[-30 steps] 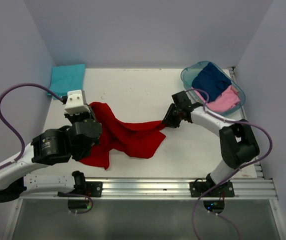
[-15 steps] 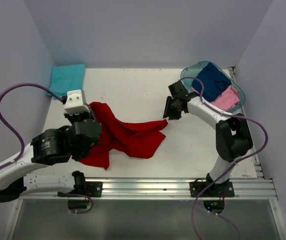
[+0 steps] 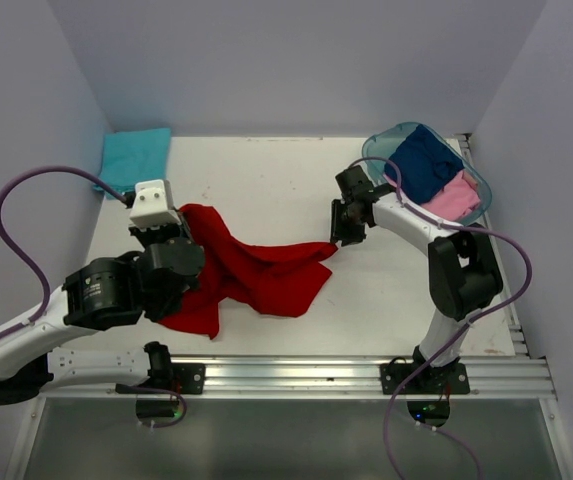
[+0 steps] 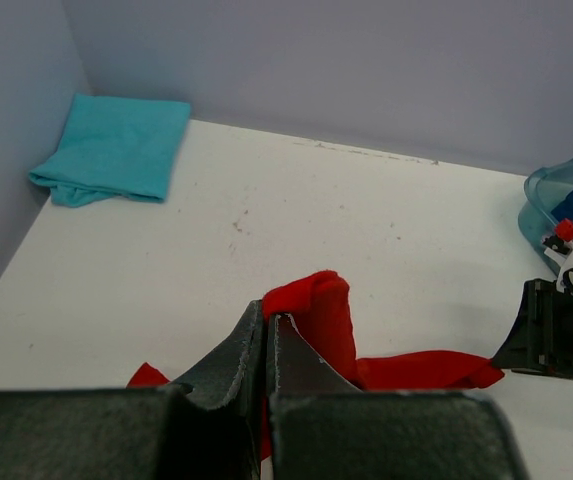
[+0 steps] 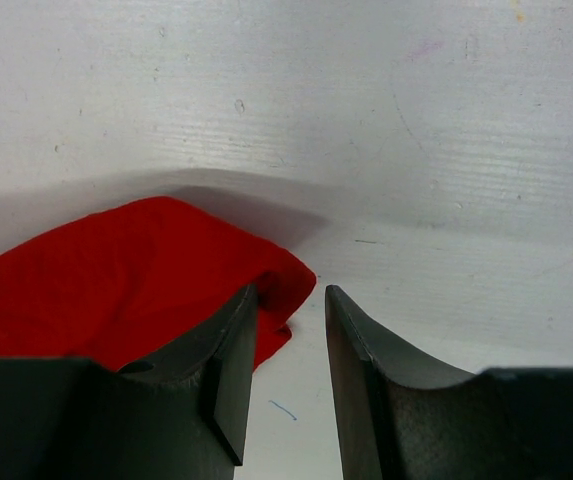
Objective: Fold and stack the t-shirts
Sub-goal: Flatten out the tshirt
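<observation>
Your soft red t-shirt (image 3: pixel 256 275) lay crumpled across the bench's (image 3: pixel 266 180) front-left part. Your left gripper (image 4: pixel 266 318) was clamped tight on one limp fold. Your right gripper (image 5: pixel 291 295) stood part-open at its pointed corner, holding nothing. The turquoise tee (image 3: pixel 136 155) sat folded flat in the back-left corner. The bench was white and scuffed, and the walls (image 3: pixel 296 60) matte lilac.

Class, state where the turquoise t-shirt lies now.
In the top view the turquoise t-shirt lies folded in the far left corner of the table, beyond the left gripper and the red t-shirt.
</observation>
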